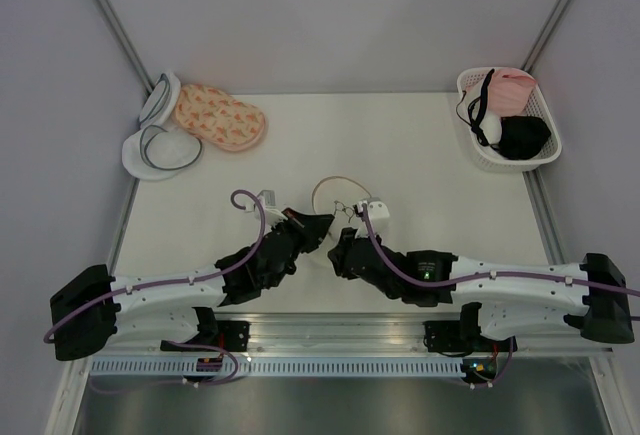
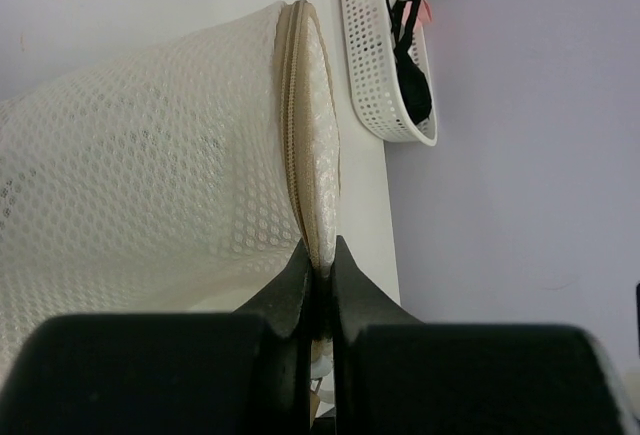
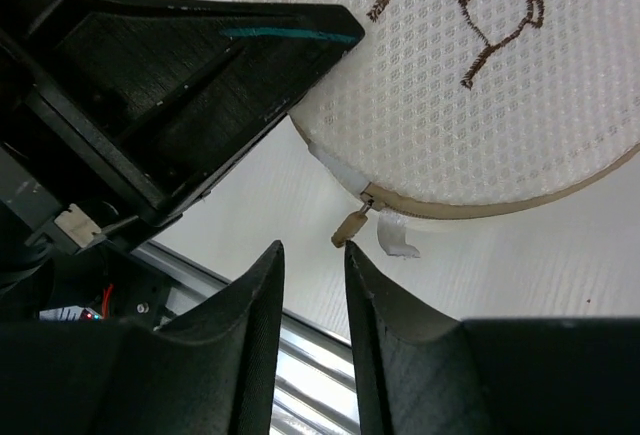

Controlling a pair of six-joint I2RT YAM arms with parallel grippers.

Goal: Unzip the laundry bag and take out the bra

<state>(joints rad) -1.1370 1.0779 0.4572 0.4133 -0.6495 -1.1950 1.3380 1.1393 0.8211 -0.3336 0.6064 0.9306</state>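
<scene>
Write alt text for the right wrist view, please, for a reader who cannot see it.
The right hand, fingers apart, hovers just short of the small tan zip pull on the rim of a white mesh bag, with the white table beneath. The black left hand grips the bag's rim at upper left.

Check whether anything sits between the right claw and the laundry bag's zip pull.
Nothing visible does. The zip pull hangs off the tan rim of the laundry bag just past the open right claw, only table between. The left claw pinches the rim off to one side.
</scene>
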